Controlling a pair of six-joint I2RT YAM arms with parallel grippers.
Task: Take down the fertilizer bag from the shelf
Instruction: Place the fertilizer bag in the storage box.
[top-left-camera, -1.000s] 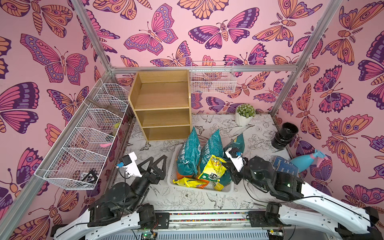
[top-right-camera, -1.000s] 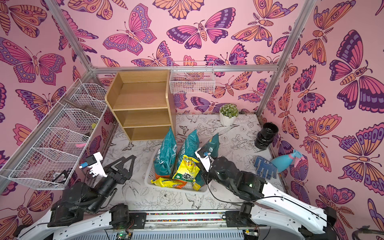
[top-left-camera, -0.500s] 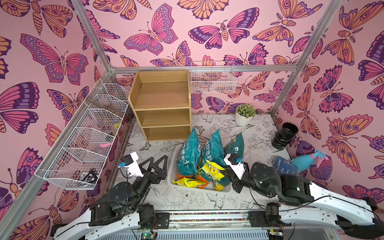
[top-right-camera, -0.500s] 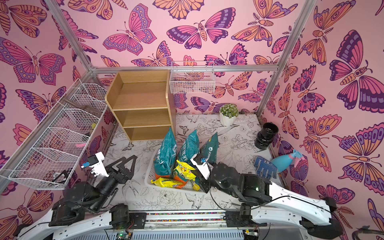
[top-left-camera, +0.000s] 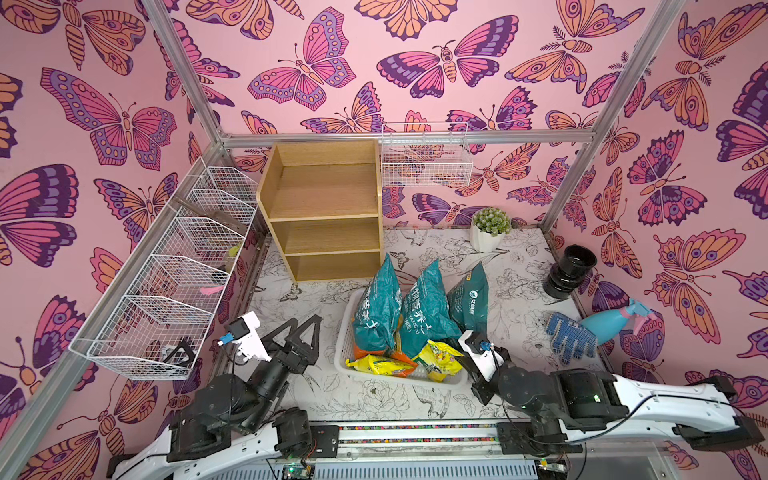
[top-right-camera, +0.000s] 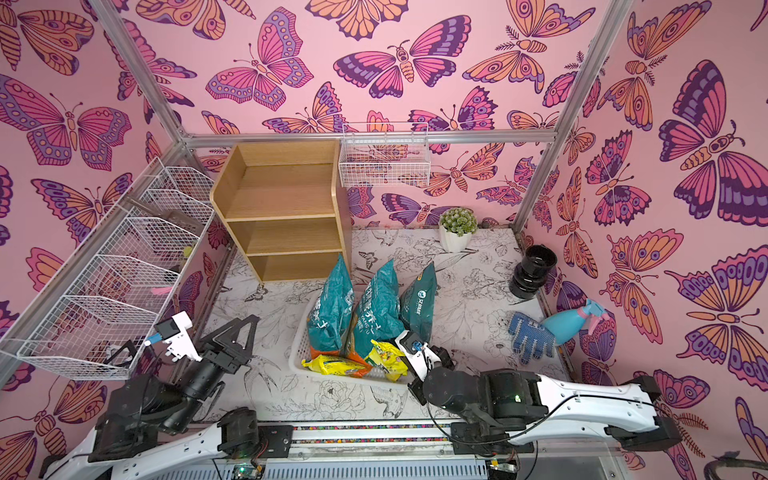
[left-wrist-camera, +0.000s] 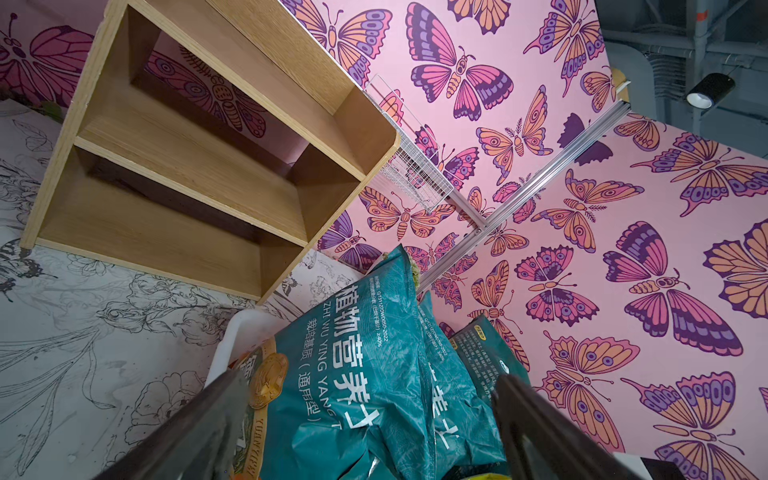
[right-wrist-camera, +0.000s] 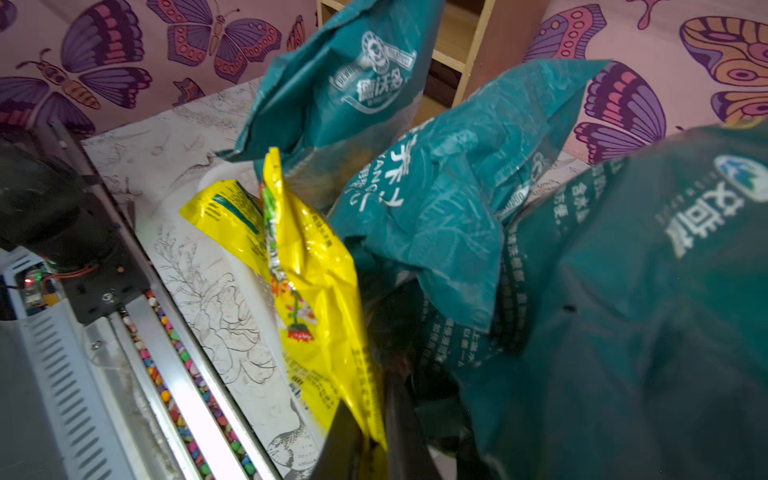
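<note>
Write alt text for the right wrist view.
The right gripper is shut on a corner of a crinkled yellow foil bag. Three tall teal plastic bags crowd close behind it, and the light-wood shelf shows beyond them.

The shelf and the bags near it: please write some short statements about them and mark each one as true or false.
1. All three levels of the shelf are empty. True.
2. The three teal bags lie flat on the lowest level. False: they stand upright in the white tray in front of the shelf.
3. The right hand is shut on a yellow bag. True.
4. The left hand holds a teal bag. False: it is open and empty, beside the tray.
5. A plant in a white pot stands behind the bags, near the back wall. True.
</note>
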